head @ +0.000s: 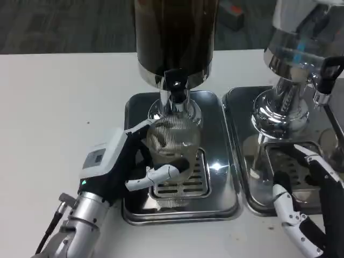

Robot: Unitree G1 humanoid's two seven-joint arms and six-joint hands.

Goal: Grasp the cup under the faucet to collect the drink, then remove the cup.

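Here my left hand (126, 166) wraps its fingers (158, 174) around the clear ribbed cup (173, 141), which stands on the slotted drip grate (183, 185) of the steel tray (134, 107), directly beneath the black faucet (176, 83) of the dark drink dispenser (174, 32). My right hand (306, 209) hangs with fingers apart, holding nothing, above the neighbouring tray (242, 97) under the second dispenser (301, 48).

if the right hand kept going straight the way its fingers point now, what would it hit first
Probably the drip grate on the right tray, below the second dispenser. The right hand points up-left toward it; depth is unclear, so it might pass above.
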